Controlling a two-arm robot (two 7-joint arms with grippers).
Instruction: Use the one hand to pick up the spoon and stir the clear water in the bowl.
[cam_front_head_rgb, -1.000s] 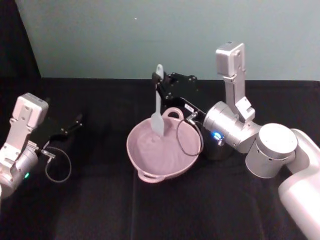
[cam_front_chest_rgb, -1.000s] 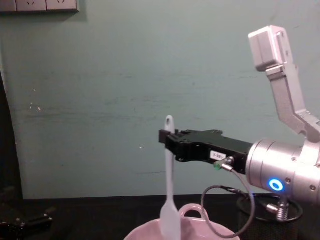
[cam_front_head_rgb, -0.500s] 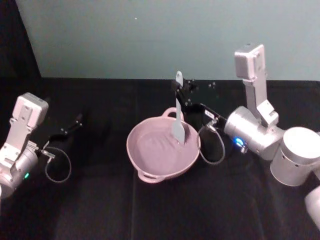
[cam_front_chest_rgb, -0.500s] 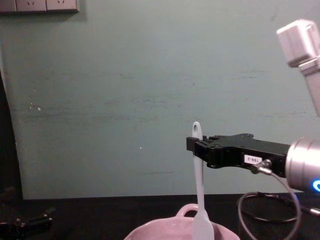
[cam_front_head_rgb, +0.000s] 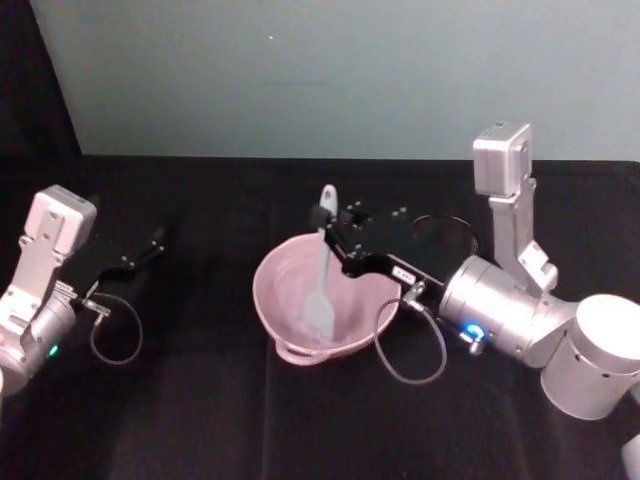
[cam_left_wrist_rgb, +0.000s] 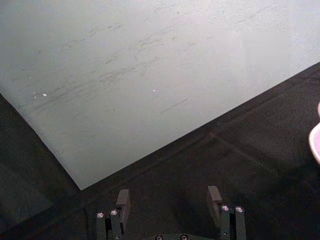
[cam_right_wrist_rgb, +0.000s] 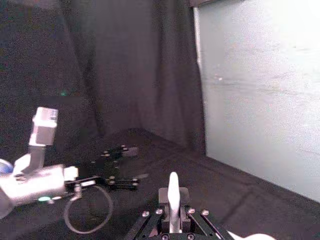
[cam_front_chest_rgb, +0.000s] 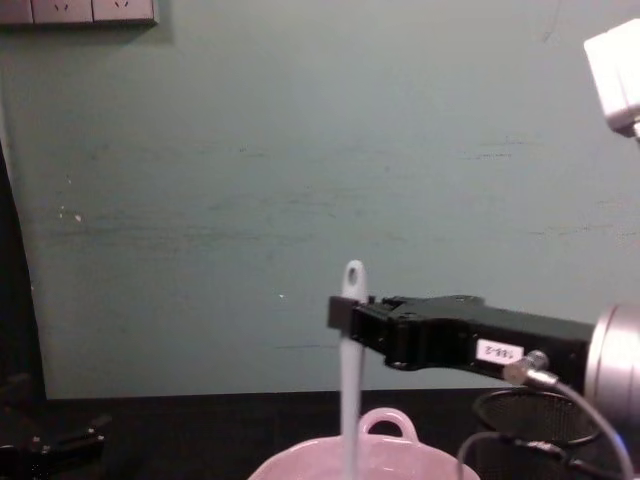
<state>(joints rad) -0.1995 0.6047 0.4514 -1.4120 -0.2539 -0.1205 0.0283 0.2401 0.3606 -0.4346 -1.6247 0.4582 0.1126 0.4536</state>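
Note:
The pale pink bowl (cam_front_head_rgb: 283, 268) sits mid-table, its loop handle (cam_front_chest_rgb: 386, 421) toward the far side. The white spoon (cam_front_head_rgb: 321, 283) stands nearly upright in it, broad head down inside the bowl and the holed handle end on top (cam_front_chest_rgb: 352, 275). My right gripper (cam_front_head_rgb: 330, 226) reaches in from the right and is shut on the spoon's upper handle (cam_right_wrist_rgb: 173, 192). The clear water (cam_front_head_rgb: 290, 305) is barely visible over the pink. My left gripper (cam_front_head_rgb: 152, 243) rests open at the table's left, fingers (cam_left_wrist_rgb: 122, 199) apart with nothing between them.
A black wire-mesh cup (cam_front_chest_rgb: 530, 416) stands right of the bowl, behind my right arm (cam_front_head_rgb: 500, 315). A cable loop (cam_front_head_rgb: 408, 350) hangs from the right wrist near the bowl's rim. Black cloth covers the table; a teal wall (cam_front_chest_rgb: 300, 150) closes the back.
My right gripper has swung the spoon from the bowl's right side back to the left and nearer to me, head lower in the bowl. The left arm has not moved.

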